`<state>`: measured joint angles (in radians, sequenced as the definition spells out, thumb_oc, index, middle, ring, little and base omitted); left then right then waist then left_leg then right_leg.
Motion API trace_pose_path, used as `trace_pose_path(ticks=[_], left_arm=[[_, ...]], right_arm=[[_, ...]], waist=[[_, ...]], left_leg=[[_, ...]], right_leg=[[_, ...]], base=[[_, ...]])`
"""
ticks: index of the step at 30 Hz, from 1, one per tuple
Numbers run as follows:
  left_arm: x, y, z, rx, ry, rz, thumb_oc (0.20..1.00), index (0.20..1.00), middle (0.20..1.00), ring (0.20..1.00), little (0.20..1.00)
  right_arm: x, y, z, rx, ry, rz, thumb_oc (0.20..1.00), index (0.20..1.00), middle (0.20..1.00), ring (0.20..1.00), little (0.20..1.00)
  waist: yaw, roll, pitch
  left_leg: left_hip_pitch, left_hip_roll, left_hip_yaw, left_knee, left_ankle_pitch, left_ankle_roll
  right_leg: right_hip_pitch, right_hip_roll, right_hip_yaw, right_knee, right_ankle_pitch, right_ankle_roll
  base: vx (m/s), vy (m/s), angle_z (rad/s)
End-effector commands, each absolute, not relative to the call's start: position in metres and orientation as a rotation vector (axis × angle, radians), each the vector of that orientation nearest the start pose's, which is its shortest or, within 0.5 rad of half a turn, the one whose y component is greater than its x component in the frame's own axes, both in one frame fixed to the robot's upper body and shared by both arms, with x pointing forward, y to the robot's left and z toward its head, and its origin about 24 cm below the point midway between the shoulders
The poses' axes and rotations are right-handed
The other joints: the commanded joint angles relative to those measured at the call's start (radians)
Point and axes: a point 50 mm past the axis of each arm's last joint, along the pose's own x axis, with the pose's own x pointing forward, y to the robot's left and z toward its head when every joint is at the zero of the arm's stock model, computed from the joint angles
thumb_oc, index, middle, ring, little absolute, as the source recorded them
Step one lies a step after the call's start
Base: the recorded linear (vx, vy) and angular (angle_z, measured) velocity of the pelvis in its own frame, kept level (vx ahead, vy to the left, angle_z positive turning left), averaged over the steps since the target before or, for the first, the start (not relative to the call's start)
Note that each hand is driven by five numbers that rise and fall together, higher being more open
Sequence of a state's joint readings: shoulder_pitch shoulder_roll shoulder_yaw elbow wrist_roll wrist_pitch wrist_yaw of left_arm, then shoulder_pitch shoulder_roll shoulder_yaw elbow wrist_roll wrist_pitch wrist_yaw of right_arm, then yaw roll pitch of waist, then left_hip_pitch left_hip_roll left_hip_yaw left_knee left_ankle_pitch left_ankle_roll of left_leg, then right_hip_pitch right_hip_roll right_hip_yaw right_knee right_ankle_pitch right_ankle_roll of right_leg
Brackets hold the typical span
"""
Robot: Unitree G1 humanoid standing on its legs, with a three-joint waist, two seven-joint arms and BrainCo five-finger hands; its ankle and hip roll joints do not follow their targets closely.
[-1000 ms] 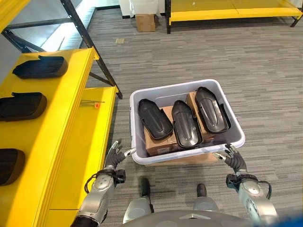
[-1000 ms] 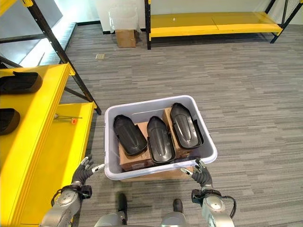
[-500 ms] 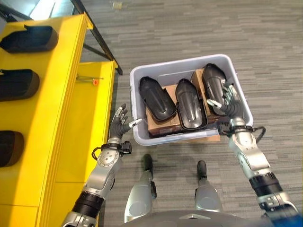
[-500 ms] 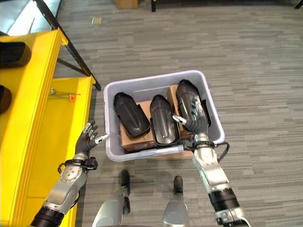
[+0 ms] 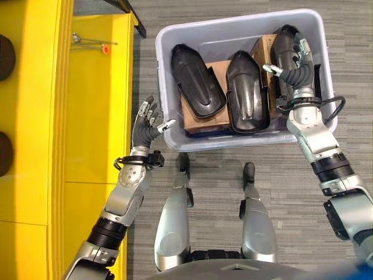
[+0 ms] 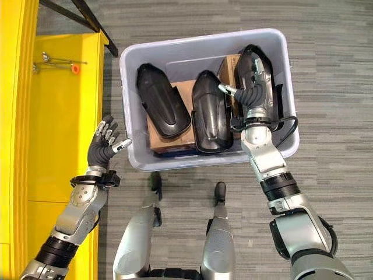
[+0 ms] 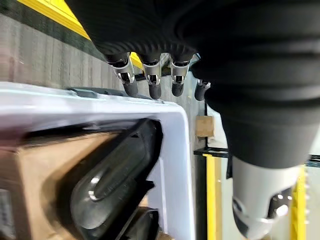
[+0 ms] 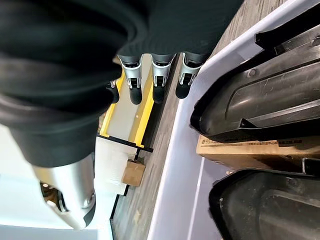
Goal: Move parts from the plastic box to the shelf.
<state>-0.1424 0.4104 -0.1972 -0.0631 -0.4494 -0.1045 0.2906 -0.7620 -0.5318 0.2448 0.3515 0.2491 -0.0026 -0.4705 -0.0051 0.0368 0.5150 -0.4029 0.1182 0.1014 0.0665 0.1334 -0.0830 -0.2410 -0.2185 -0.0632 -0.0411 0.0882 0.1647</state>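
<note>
- Three black parts lie in the plastic box [image 5: 326, 70] on cardboard boxes [image 5: 201, 114]; the rightmost part [image 6: 263, 87] sits directly under the right hand [image 6: 252, 87].
- That hand hovers over it with fingers loosely spread, nothing pinched; whether it touches the part is unclear.
- A good grasp likely means fingers over one long edge, thumb on the other, then a level lift.
- The left hand [image 5: 144, 125] is spread, empty, just outside the box wall beside the yellow shelf [image 5: 93, 116].
- The part's middle is hidden by the hand.
</note>
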Motion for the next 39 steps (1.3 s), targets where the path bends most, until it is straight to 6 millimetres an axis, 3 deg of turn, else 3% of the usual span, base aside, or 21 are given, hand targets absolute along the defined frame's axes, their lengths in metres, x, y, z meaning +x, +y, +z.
trace_pose_path(ticks=[1,10,17,22,34,36,39], left_arm=[[0.265,0.176,0.118,-0.092,-0.328,0.024,1.0,1.0,1.0,1.0,1.0],[0.266,0.171,0.123,-0.101,-0.348,0.001,1.0,1.0,1.0,1.0,1.0],[0.266,0.164,0.126,-0.118,-0.356,-0.037,1.0,1.0,1.0,1.0,1.0],[0.266,0.158,0.127,-0.129,-0.36,-0.06,1.0,1.0,1.0,1.0,1.0],[0.269,0.148,0.132,-0.158,-0.367,-0.094,1.0,1.0,1.0,1.0,1.0],[0.27,0.146,0.131,-0.169,-0.362,-0.092,1.0,1.0,1.0,1.0,1.0],[0.271,0.144,0.129,-0.174,-0.348,-0.089,1.0,1.0,1.0,1.0,1.0]], right_arm=[[0.36,-0.213,0.252,-0.343,-0.58,-0.396,1.0,1.0,1.0,1.0,1.0],[0.369,-0.239,0.257,-0.364,-0.523,-0.498,1.0,1.0,1.0,1.0,1.0],[0.38,-0.259,0.234,-0.365,-0.369,-0.557,1.0,1.0,1.0,1.0,1.0],[0.386,-0.26,0.218,-0.325,-0.28,-0.544,1.0,1.0,1.0,1.0,1.0],[0.395,-0.235,0.189,-0.179,-0.184,-0.437,1.0,1.0,1.0,1.0,1.0],[0.395,-0.22,0.173,-0.043,-0.152,-0.394,1.0,1.0,1.0,1.0,1.0],[0.395,-0.205,0.165,-0.001,-0.136,-0.338,1.0,1.0,1.0,1.0,1.0]], waist=[[0.013,0.007,-0.048],[0.019,0.022,-0.01],[0.022,0.039,0.005],[0.023,0.049,0.005],[0.026,0.048,0.005],[0.024,0.045,0.005],[0.022,0.041,0.005]], left_leg=[[-0.033,0.064,0.024,0.137,-0.071,-0.047],[-0.059,0.058,0.027,0.138,-0.065,-0.046],[-0.085,0.054,0.023,0.133,-0.06,-0.046],[-0.111,0.05,0.021,0.139,-0.059,-0.045],[-0.153,0.05,0.007,0.149,-0.058,-0.041],[-0.159,0.051,0.005,0.15,-0.06,-0.04],[-0.163,0.052,0.004,0.153,-0.061,-0.038]], right_leg=[[-0.12,-0.113,-0.011,0.234,-0.135,0.002],[-0.165,-0.11,-0.001,0.265,-0.139,-0.004],[-0.211,-0.105,0.007,0.288,-0.143,-0.006],[-0.243,-0.106,0.011,0.302,-0.145,-0.009],[-0.281,-0.098,0.01,0.325,-0.156,-0.018],[-0.289,-0.095,0.01,0.331,-0.158,-0.02],[-0.293,-0.093,0.013,0.334,-0.16,-0.022]], base=[[0.0,0.0,0.0],[-0.01,0.001,-0.04],[0.0,-0.002,-0.01],[0.0,-0.001,0.0],[0.0,-0.002,0.01],[0.01,-0.004,0.02],[0.0,0.0,0.01]])
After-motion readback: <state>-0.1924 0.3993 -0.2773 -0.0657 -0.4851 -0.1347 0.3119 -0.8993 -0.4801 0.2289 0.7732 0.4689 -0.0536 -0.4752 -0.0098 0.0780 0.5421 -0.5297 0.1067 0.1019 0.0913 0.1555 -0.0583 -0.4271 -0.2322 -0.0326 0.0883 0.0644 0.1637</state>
